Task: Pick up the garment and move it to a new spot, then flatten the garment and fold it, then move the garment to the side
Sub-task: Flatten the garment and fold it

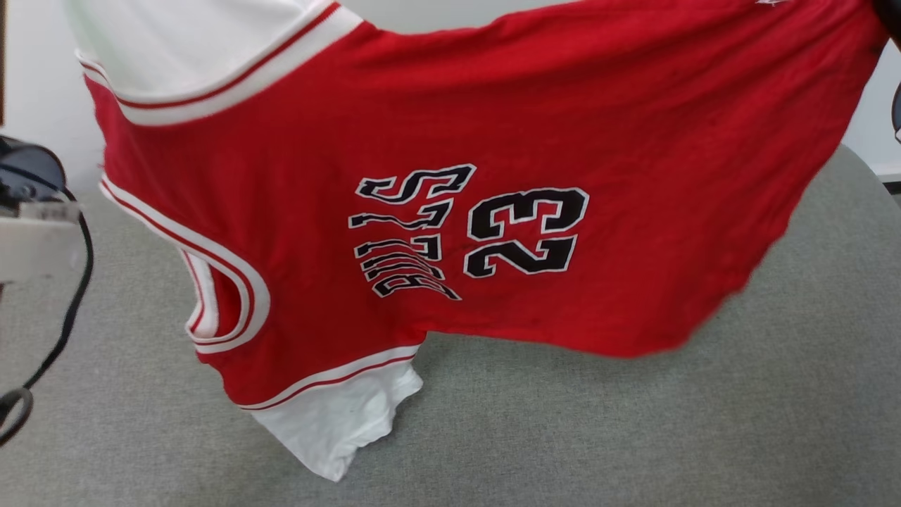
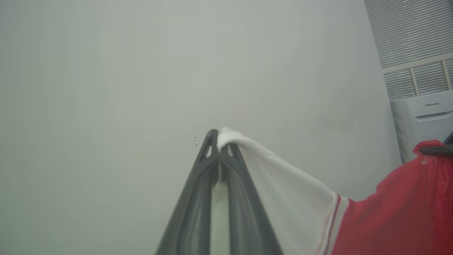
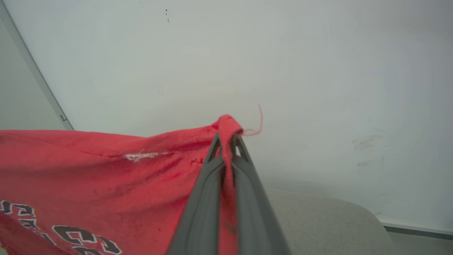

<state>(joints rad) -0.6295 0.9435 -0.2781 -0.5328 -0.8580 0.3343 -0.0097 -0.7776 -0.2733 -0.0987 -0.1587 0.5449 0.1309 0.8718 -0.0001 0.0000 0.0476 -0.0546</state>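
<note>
Step in hand, as judged: transfer of the garment to a new spot before flattening. The garment is held aloft over the grey surface, spread between both tools. The left tool is closed on the edge of a white sleeve; the right tool is closed on a red hem corner. The collar-to-hem axis runs across the head view, with the neck opening at the left, the hem at the right and the lettering turned sideways. The lower sleeve hangs down to the surface; contact cannot be confirmed. Recommended: both grips are to be held firm and the tools well apart so the top edge is taut. The hanging edge is to be set down first, then the cloth drawn back to lie flat.
</note>
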